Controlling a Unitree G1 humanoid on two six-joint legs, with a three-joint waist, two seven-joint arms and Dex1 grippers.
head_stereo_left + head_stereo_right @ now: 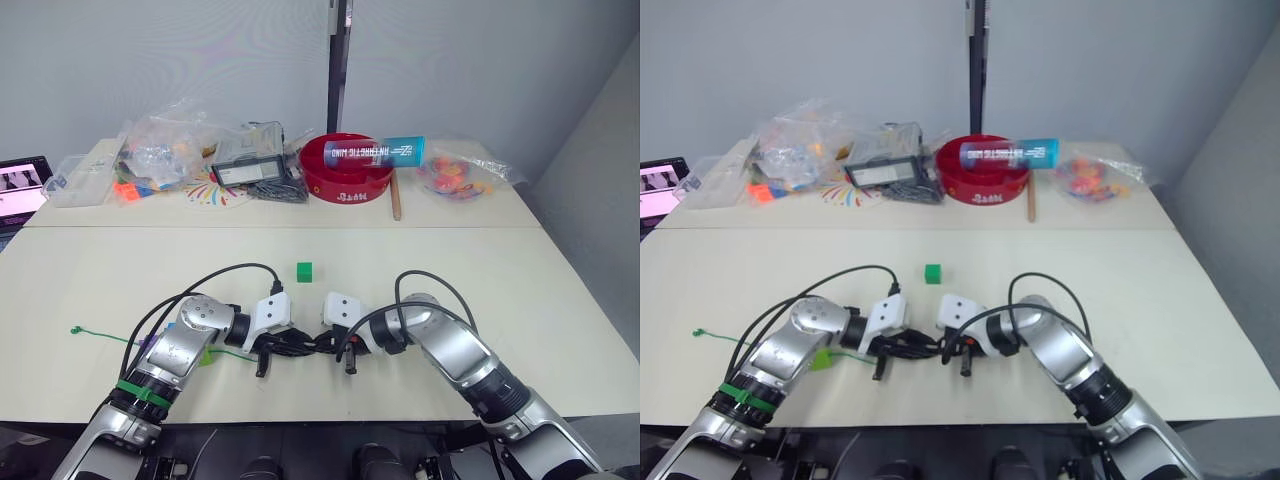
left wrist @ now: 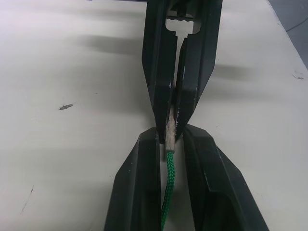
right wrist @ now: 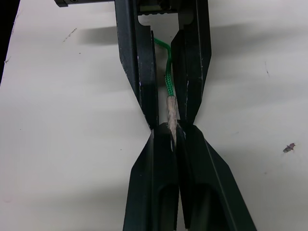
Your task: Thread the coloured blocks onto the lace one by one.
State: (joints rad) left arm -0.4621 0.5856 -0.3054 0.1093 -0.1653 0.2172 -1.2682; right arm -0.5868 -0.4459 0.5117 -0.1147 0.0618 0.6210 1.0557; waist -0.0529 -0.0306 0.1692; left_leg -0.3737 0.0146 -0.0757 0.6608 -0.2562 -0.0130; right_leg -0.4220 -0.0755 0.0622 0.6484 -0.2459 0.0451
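Left claw: your left gripper [image 1: 268, 352] meets the right gripper [image 1: 340, 350] tip to tip, low over the table [image 1: 500, 280].
Head view, block: one dark green block [image 1: 304, 270] sits a bit beyond both claws, not touching them. A light green block [image 1: 206, 355] seems to peek out by your left arm.
Head view, lace: the lace [image 1: 100, 334] runs from the left claw back past your left arm. Its far end lies well off to your left side.
Left wrist view: your left fingers [image 2: 139, 187] are close around the green cord. I cannot tell if they press it. The pale tip [image 2: 171, 134] pokes out ahead into the other claw.
Right wrist view: your right fingers [image 3: 154, 183] are pressed together on the very end of the pale tip [image 3: 172, 115].
Step now: I think you are passing the lace tip from one claw to the other. No block is on the tip here.
Next move: one claw should keep the tip steady. Then you need the dark green block picked up and its hole lined up with the tip.
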